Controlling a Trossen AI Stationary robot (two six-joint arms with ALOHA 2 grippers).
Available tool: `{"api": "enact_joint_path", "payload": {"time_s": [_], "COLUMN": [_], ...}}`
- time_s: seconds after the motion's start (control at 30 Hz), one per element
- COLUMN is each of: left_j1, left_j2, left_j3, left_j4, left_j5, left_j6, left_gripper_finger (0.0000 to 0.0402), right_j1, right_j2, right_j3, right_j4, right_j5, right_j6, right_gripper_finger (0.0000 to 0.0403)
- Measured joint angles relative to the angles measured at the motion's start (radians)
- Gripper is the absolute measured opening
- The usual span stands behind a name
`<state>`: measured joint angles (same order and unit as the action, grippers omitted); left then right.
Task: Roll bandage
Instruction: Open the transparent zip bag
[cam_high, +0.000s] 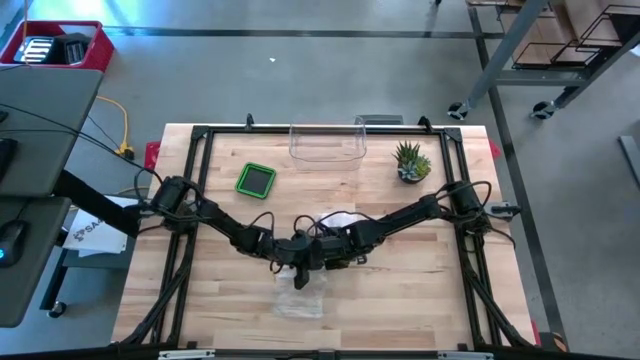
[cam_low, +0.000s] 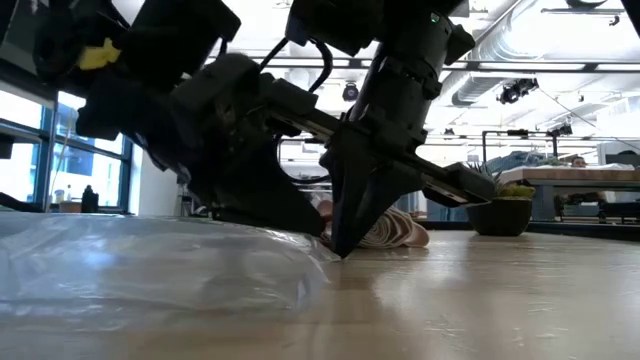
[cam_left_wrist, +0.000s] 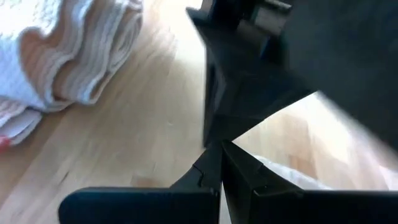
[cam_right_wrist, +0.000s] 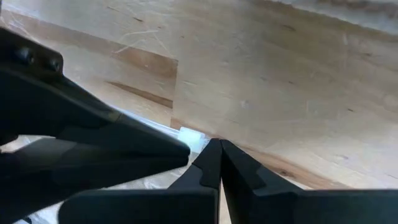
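Note:
A clear plastic bag (cam_high: 300, 296) (cam_low: 150, 262) lies flat on the wooden table near its front edge. Behind it, a loose heap of white bandage (cam_high: 336, 220) (cam_left_wrist: 62, 56) rests on the tabletop. Both grippers meet at the bag's far edge. My left gripper (cam_left_wrist: 220, 163) (cam_low: 316, 232) comes in low and slanting from the left, shut. My right gripper (cam_right_wrist: 219, 154) (cam_low: 340, 248) points steeply down beside it, also shut, with its tips at the tabletop. My left gripper is shut at the bag's far edge (cam_right_wrist: 190, 138), where a small bit of clear plastic shows right at its fingertips. It slants down from the table's left. The rest of the bag lies slack on the table. My right gripper stands with shut fingertips (cam_low: 338, 240) on the table at the bag's far edge (cam_right_wrist: 200, 140), coming steeply from above. Whether plastic sits between its fingers I cannot tell.
A green square box (cam_high: 256, 180) sits at the back left, a clear plastic container (cam_high: 326, 146) at the back middle and a small potted plant (cam_high: 410, 162) at the back right. Bare tabletop lies to the front right (cam_high: 420, 300).

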<state>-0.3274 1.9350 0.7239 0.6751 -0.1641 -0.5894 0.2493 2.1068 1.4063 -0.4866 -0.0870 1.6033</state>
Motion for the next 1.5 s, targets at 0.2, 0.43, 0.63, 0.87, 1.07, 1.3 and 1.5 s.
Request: {"api": "enact_joint_path", "payload": {"time_s": [0.2, 0.43, 0.63, 0.87, 1.07, 1.3, 1.5], "left_j1": [0.0, 0.004, 0.006, 0.001, -0.004, 0.009, 0.013], "left_j2": [0.0, 0.003, 0.007, 0.006, -0.044, -0.173, -0.309], "left_j3": [0.0, 0.002, 0.0, 0.0, -0.022, -0.086, -0.187], "left_j4": [-0.003, -0.063, -0.076, -0.073, -0.19, -0.283, -0.339], "left_j5": [-0.007, 0.049, -0.002, 0.071, 0.203, 0.183, 0.139], "left_j6": [-0.001, -0.059, 0.005, 0.019, 0.001, -0.004, -0.016], "left_gripper_finger": [0.0001, 0.0, 0.0, 0.0, 0.0, 0.0, 0.0], "right_j1": [0.0, 0.0, 0.0, 0.001, 0.002, -0.003, -0.003], "right_j2": [0.0, 0.0, 0.0, 0.0, -0.001, -0.001, 0.001], "right_j3": [0.0, 0.0, -0.001, 0.0, 0.0, 0.0, -0.001], "right_j4": [-0.001, -0.005, 0.014, -0.003, -0.017, 0.016, 0.051], "right_j5": [-0.005, -0.018, -0.023, -0.031, -0.022, 0.021, 0.098], "right_j6": [-0.008, -0.014, -0.024, -0.038, -0.063, -0.035, 0.044], "right_gripper_finger": [0.0, 0.0, 0.0, 0.0, 0.0, 0.0, 0.0]}}
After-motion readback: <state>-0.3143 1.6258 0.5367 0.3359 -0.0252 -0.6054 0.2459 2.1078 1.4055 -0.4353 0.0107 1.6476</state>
